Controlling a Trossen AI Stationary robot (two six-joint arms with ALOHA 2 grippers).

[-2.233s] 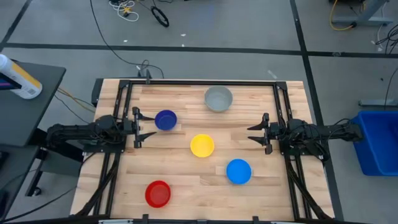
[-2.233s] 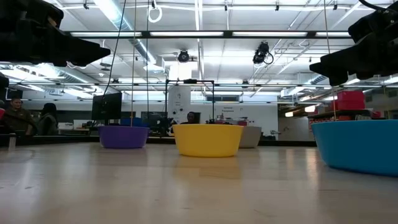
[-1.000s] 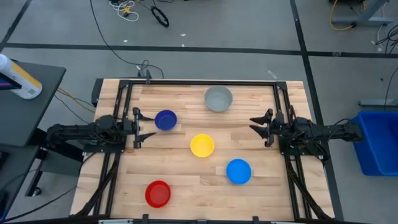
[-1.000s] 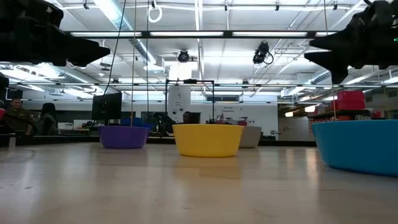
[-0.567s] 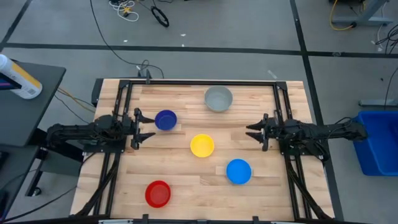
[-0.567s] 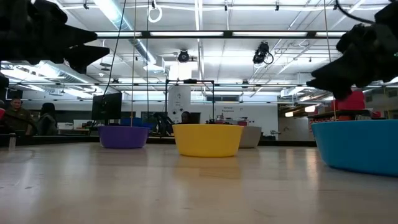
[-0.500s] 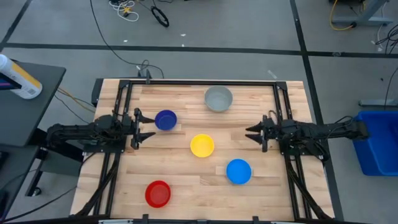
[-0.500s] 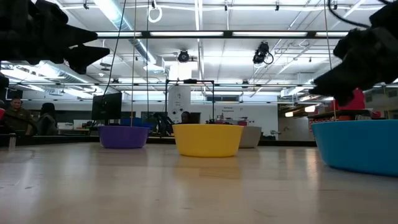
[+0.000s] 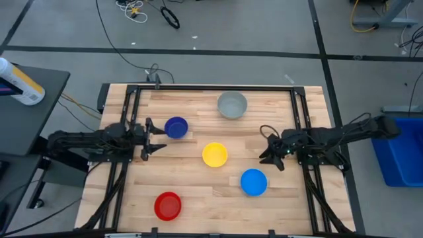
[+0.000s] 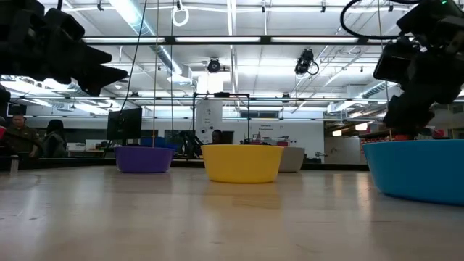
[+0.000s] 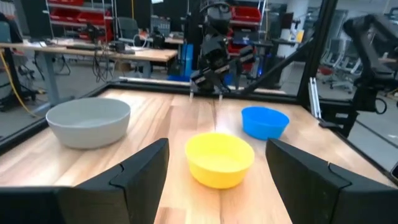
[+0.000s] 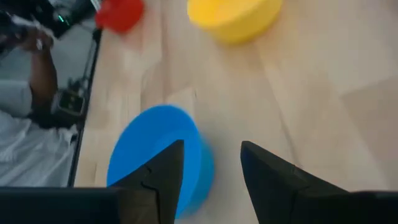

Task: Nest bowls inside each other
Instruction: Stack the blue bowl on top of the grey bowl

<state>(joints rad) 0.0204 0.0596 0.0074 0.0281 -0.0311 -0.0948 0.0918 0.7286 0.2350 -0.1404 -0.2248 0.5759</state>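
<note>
Five bowls stand apart and upright on their bases on the wooden table: grey (image 9: 232, 105) at the far middle, dark blue (image 9: 176, 127), yellow (image 9: 215, 155) in the centre, light blue (image 9: 254, 182) and red (image 9: 168, 206) near the front left. My left gripper (image 9: 152, 135) hangs open and level at the left side, next to the dark blue bowl, facing the yellow bowl (image 11: 219, 158). My right gripper (image 9: 271, 157) is open and slants down at the right. It hangs above the table just beyond the light blue bowl (image 12: 158, 158), touching nothing.
Black frame rails (image 9: 132, 99) run along the table's left and right sides. A blue bin (image 9: 400, 149) stands on the floor to the right. A spray bottle (image 9: 20, 82) lies on a side table to the left. A person (image 12: 37, 81) shows beyond the table's near-left edge.
My right gripper has moved a little toward the near edge. It has sunk and tipped from level to slanting down, nearer the light blue bowl. My left gripper has rolled about its own axis in place. No bowl has moved.
</note>
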